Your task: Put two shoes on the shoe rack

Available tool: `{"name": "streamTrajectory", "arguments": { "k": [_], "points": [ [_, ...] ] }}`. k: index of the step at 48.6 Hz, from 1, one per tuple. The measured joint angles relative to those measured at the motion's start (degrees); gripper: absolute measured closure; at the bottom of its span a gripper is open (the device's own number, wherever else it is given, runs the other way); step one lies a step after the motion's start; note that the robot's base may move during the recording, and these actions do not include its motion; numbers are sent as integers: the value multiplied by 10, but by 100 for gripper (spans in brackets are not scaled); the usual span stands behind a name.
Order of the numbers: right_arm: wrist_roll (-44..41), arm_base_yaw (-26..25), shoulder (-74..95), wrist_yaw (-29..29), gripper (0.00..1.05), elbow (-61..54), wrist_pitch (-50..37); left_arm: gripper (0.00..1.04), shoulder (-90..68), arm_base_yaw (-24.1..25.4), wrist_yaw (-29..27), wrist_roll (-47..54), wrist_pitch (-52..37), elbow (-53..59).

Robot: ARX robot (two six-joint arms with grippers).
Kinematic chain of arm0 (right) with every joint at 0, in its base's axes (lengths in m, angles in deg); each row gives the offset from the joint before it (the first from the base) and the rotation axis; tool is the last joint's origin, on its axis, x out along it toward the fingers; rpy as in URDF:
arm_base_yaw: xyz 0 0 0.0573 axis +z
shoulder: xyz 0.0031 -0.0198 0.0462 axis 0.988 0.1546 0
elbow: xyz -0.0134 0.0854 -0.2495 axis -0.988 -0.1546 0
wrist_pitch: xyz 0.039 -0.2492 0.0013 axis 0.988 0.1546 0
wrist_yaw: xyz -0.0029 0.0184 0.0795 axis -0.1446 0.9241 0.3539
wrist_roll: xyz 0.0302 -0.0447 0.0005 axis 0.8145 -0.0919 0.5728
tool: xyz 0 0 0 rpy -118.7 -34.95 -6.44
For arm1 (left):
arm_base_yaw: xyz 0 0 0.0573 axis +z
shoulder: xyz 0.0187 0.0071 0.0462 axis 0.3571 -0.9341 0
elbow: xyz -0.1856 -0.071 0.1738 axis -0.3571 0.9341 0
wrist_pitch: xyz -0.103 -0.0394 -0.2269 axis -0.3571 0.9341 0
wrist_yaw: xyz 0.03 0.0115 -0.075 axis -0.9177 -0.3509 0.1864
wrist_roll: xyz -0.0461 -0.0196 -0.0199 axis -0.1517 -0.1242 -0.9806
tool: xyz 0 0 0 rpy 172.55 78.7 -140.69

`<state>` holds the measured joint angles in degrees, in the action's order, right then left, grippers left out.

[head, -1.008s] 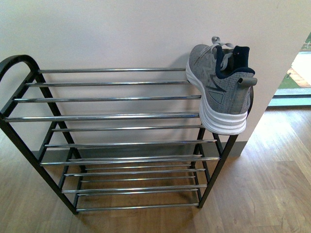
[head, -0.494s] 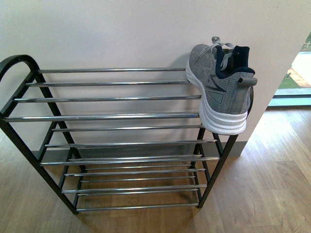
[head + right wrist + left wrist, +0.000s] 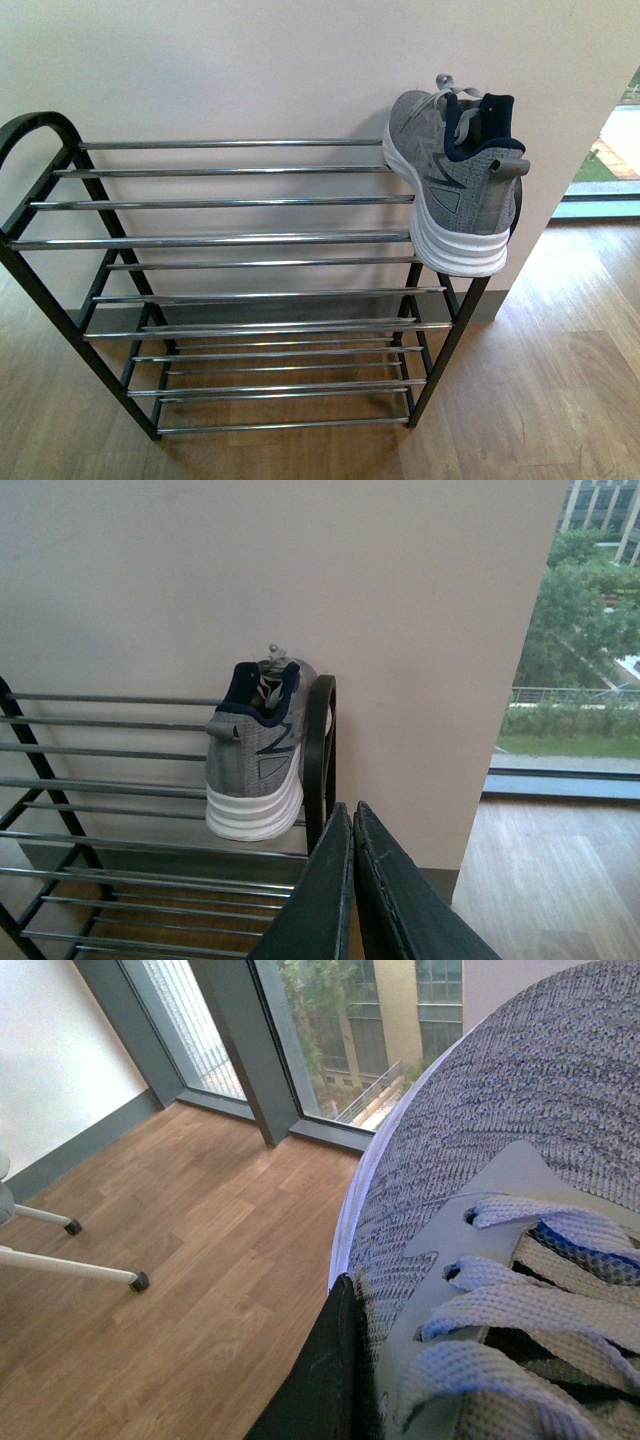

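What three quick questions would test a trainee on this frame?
1. True or false: a sneaker sits at the right end of the rack's top shelf.
2. The right gripper is: A) open, B) shut and empty, C) holding a slipper.
3. What fills most of the left wrist view?

Key: 1 true; 2 B; 3 a second sneaker, laces showing, seen from very close.
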<state>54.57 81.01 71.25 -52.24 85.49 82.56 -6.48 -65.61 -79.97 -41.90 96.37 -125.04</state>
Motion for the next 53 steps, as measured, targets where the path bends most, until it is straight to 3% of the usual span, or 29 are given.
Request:
{"name": "streamTrajectory", "arguments": {
  "k": [12,24,35,45,46,49,53],
  "points": [
    [-1,0,0,0,101,0,0,102,0,0,-1,0,0,0],
    [-1,0,0,0,57,0,0,102,0,0,0,0,0,0],
    [-1,0,0,2,10,0,0,102,0,0,-1,0,0,0],
    [-1,0,0,0,9,0,0,102,0,0,2,0,0,0],
    [-1,0,-1,-1,9,0,0,102,7,0,2,12,-15,4],
    [-1,0,-1,-3,9,0,1,102,62,-3,19,130,-181,57],
    [-1,0,-2,-3,9,0,2,102,140,8,90,329,-410,124]
  ]
}}
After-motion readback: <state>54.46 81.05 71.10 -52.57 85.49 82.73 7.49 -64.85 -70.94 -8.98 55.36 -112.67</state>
